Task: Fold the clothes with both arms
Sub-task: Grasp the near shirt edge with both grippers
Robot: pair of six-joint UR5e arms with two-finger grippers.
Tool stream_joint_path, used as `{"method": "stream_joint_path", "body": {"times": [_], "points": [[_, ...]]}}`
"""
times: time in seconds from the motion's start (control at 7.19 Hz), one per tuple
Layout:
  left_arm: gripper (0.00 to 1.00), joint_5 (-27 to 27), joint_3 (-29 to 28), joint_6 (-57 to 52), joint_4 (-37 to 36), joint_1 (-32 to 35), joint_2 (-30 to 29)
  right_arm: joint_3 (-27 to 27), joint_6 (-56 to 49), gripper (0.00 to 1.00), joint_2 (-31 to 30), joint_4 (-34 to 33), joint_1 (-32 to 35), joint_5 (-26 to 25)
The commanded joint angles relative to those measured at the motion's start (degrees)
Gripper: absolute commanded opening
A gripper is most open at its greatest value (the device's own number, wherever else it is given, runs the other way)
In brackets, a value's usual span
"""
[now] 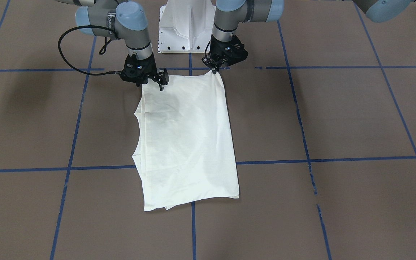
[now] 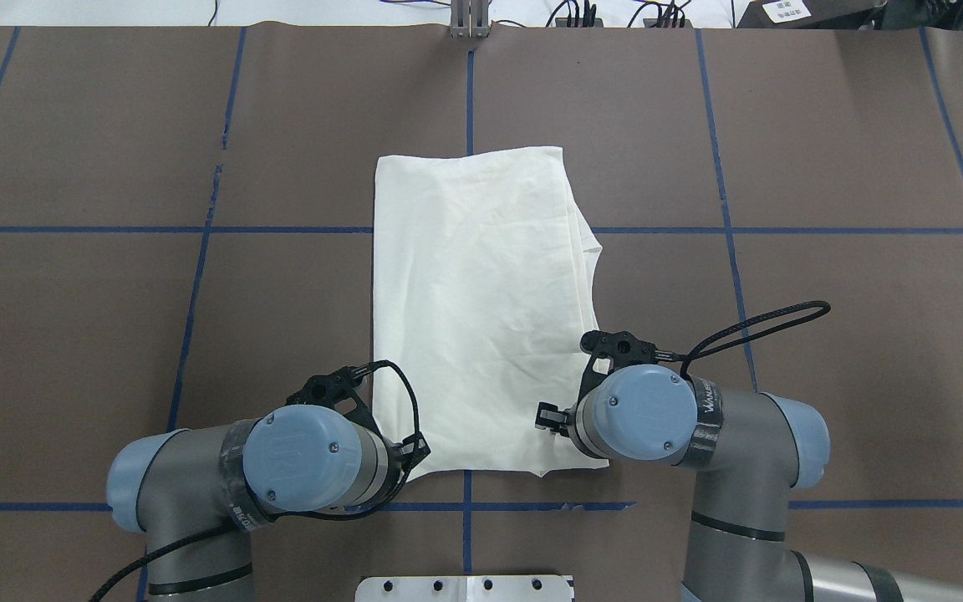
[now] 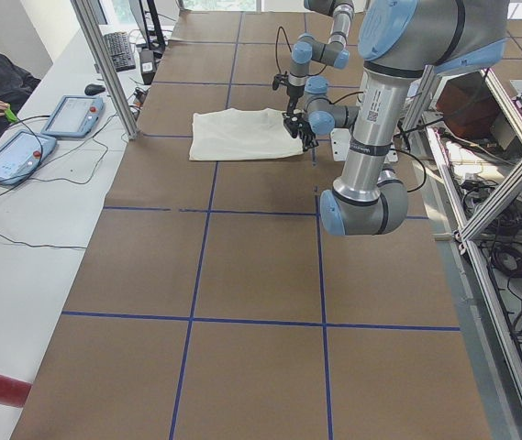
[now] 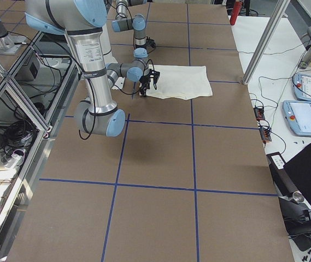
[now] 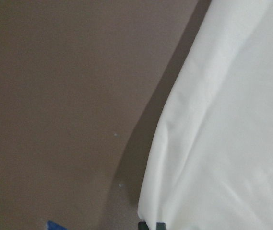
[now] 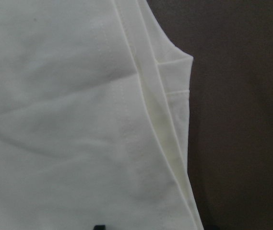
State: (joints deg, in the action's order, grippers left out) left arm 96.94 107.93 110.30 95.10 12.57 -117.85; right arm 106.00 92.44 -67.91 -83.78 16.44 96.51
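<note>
- Risk, uneven lift: the left gripper (image 1: 214, 70) is pinching its corner of the T-shirt (image 1: 186, 137) while the right gripper (image 1: 150, 83) is gripping nothing; if one side rises alone, the panel is likely to skew and the fold to come out crooked.
- Risk, partial grasp: loose layers are fanning out along the edge on the right arm's side; a closure catching only the top layer would probably let the lower ones trail and undo the stack.
- Risk, slip: the left pinch is sitting at the very tip of the corner; a quick pull could be enough to free it.
- T-shirt: is lying plain side up at the centre of the table (image 1: 338, 119), folded into a long panel, one short edge just before the robot's base.
- Left arm (image 1: 244, 9): is pointing steeply down over the near corner; fingertips are standing close together, cloth peaking up into them.
- Right arm (image 1: 128, 21): is angling down at the opposite near corner; jaws are standing wide apart astride the cloth edge, empty.
</note>
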Motion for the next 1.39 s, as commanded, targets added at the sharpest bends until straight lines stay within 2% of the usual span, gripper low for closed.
{"method": "stream_joint_path", "body": {"times": [0.0, 0.14, 0.28, 0.83, 1.25], "points": [[0.00, 0.00, 0.00, 0.00, 0.00, 0.00, -0.01, 0.17, -0.16, 0.13, 0.15, 0.02, -0.01, 0.08], [0.00, 0.00, 0.18, 0.00, 0.00, 0.00, -0.01, 0.17, -0.16, 0.04, 0.24, -0.07, -0.01, 0.17], [0.00, 0.00, 0.18, 0.00, 0.00, 0.00, 0.07, 0.17, -0.16, 0.00, 0.33, 0.01, -0.10, 0.17], [0.00, 0.00, 0.53, 0.00, 0.00, 0.00, 0.25, 0.78, -0.07, 0.00, 0.68, 0.37, 0.08, 0.52], [0.00, -0.17, 5.87, 0.00, -1.74, -2.44, 0.60, 5.86, -0.16, 0.00, -0.29, 0.45, 0.34, 2.79]]}}
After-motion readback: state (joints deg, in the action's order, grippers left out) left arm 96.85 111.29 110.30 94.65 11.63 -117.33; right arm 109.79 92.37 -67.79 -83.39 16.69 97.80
